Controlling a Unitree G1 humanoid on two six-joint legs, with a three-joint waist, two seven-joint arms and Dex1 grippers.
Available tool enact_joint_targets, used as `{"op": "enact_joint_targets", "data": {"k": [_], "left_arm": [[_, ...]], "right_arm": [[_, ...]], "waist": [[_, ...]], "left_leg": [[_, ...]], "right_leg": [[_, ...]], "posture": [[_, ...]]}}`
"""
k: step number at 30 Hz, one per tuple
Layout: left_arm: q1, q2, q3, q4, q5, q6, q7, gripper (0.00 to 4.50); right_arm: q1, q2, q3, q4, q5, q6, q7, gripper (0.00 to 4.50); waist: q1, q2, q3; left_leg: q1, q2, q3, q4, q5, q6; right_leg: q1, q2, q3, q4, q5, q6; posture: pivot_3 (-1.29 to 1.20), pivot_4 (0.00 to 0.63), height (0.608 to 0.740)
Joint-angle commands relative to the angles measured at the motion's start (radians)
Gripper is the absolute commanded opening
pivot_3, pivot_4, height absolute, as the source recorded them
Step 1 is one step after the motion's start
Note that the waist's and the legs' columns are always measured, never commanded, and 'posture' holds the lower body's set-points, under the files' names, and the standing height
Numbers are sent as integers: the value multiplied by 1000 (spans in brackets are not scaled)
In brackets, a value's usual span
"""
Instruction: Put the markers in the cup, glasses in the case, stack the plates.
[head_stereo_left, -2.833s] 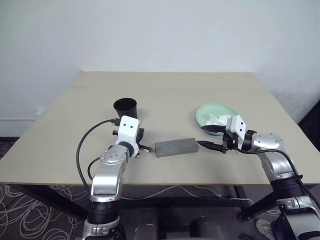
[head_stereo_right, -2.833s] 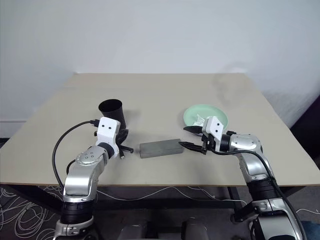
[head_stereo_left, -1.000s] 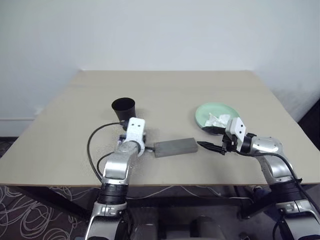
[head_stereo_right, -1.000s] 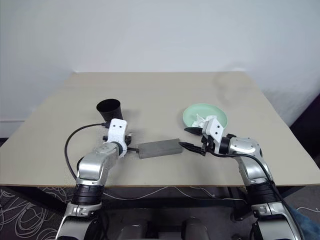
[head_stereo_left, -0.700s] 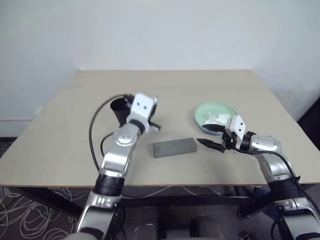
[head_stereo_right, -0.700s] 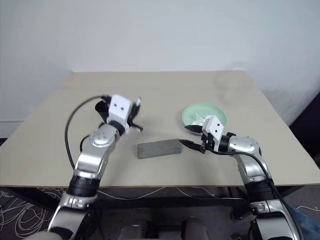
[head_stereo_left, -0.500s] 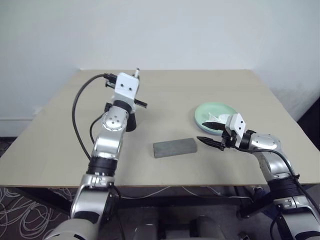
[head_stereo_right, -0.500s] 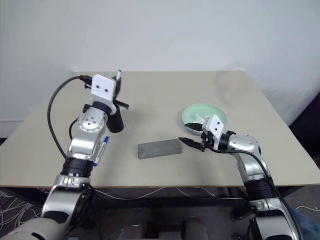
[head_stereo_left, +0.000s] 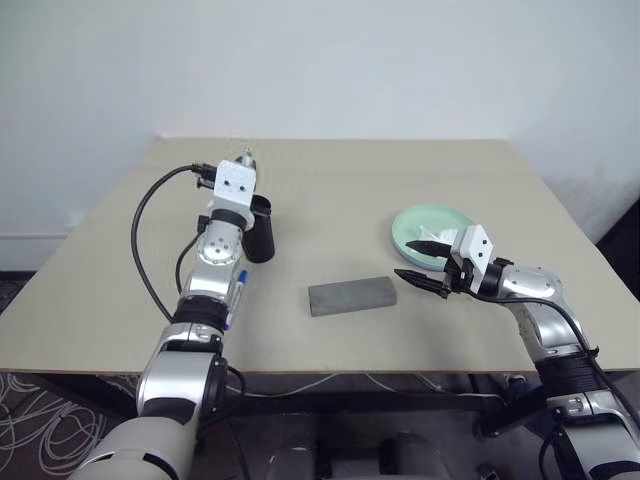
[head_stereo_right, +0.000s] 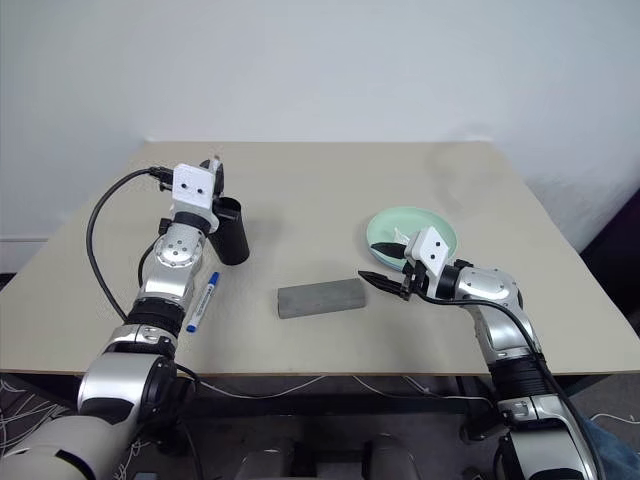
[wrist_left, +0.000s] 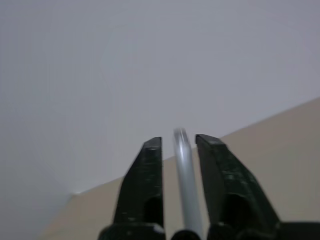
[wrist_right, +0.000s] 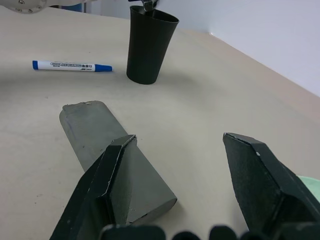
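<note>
My left gripper (head_stereo_left: 246, 162) is raised just above the rim of the black cup (head_stereo_left: 259, 230), pointing forward. A slim grey marker (wrist_left: 183, 155) stands between its fingers (wrist_left: 151, 155), with a thin gap on each side, so the jaws look open. On the table left of the cup lies a blue-capped marker (head_stereo_left: 238, 291). The grey case (head_stereo_left: 352, 295) lies shut at the table's middle. Just right of it, my right gripper (head_stereo_left: 412, 260) hovers partly open and empty in front of the mint green plate (head_stereo_left: 446, 218). The glasses are out of view.
A crumpled white tissue (head_stereo_left: 428, 238) lies in the green plate. A black cable loops from my left arm over the table's left side. The table's front edge runs close under both arms, and a wall stands behind the table.
My left arm rose from the table beside the case, carrying the grey marker up over the cup, and its fingers eased apart. The blue-capped marker came into sight. The right arm stayed put.
</note>
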Motion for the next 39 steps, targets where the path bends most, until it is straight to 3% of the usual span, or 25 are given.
{"op": "enact_joint_targets", "data": {"k": [1,7,12,16,19,24,31,39], "left_arm": [[-39,5,19,-11,-22,-46,-6,2336],[-26,7,29,-33,-39,-33,-17,4355],[32,-8,44,-197,-143,62,-144,4355],[182,13,63,-538,-350,275,-348,4355],[294,66,75,-737,-485,451,-472,4355],[461,188,122,-902,-585,657,-561,4355],[578,283,141,-879,-474,805,-460,4355],[556,215,112,-876,-429,1036,-323,4355]], "right_arm": [[-17,-5,-22,-28,8,-15,-8,2999],[-26,-2,-18,-22,8,-14,-7,2999],[-29,0,-15,-20,7,-15,-6,2999],[-31,2,-14,-16,6,-17,-5,2999],[-36,3,-12,-7,5,-21,-2,2999],[-51,9,-6,11,3,-28,3,2999],[-55,14,0,26,3,-38,11,2999],[-62,16,4,34,4,-42,14,2999]], "waist": [[0,0,0],[0,0,0],[0,0,0],[-4,0,0],[-6,0,0],[-7,0,0],[2,0,0],[0,0,0]], "left_leg": [[0,0,0,0,0,0],[0,0,0,0,0,0],[0,0,0,0,0,0],[0,1,0,0,0,0],[0,2,1,0,0,0],[2,2,0,1,1,-1],[2,3,-1,0,0,0],[1,3,1,-4,3,-5]], "right_leg": [[0,0,0,0,0,0],[0,0,0,0,0,0],[1,0,0,0,0,0],[0,0,0,0,0,0],[0,1,0,1,0,0],[1,1,0,3,0,0],[-1,-1,-2,3,0,-2],[-5,-1,0,2,1,-3]], "posture": [[0,0,740],[0,0,740],[0,0,740],[0,0,740],[0,0,740],[0,0,740],[0,0,740],[0,0,740]]}}
